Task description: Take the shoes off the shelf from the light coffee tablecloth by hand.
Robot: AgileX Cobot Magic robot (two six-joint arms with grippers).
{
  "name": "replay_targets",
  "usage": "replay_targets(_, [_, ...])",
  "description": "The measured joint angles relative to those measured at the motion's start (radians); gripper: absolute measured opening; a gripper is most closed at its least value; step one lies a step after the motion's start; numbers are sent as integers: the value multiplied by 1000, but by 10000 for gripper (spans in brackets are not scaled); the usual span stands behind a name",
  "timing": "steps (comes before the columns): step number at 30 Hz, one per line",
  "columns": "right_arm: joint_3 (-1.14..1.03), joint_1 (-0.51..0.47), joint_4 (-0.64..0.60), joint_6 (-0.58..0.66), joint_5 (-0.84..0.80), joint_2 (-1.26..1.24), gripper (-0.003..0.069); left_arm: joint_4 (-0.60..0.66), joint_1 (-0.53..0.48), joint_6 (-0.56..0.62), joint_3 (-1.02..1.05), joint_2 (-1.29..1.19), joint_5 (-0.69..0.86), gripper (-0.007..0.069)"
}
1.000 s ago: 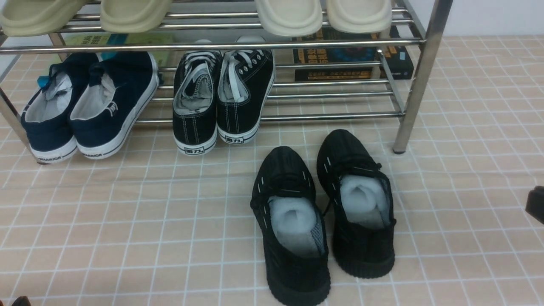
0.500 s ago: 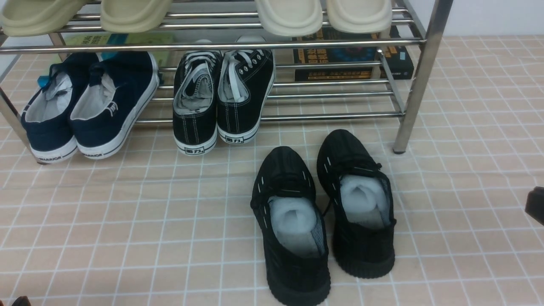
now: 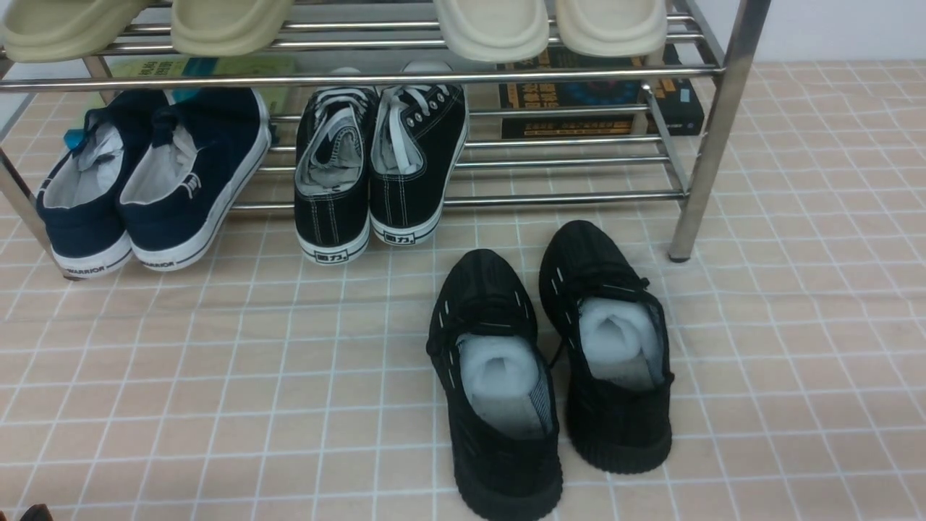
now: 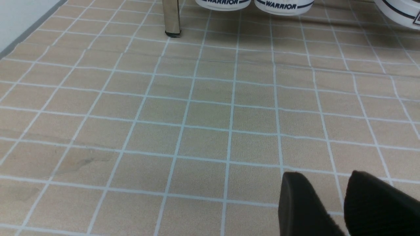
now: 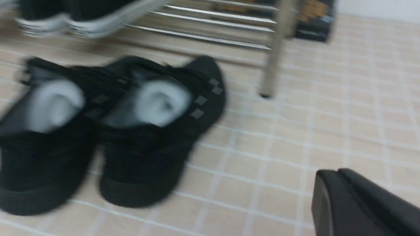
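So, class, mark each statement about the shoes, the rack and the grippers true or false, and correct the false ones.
1. The all-black shoes stand on the rack. False: they are on the cloth in front of it.
2. The navy shoes have white soles. True.
3. The laced sneakers are between the navy pair and the books. True.
4. The all-black shoes are empty inside. False: each has pale stuffing in it.
5. The right gripper is holding a shoe. False: it holds nothing, and its fingers are together.
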State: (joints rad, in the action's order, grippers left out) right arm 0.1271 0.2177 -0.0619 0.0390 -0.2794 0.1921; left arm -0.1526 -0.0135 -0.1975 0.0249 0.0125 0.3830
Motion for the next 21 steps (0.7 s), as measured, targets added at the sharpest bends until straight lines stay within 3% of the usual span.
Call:
replay_targets(6, [-141,-186,0,0,-6,-177,31,0,0,0,0,0,0,239])
replay_targets(9, [-151,-235,4,0,-39,-201,34,0,0,0,0,0,0,239])
replay_targets(21, [-142,-247,23,0,-108,-202,50,0,0,0,0,0,0,239])
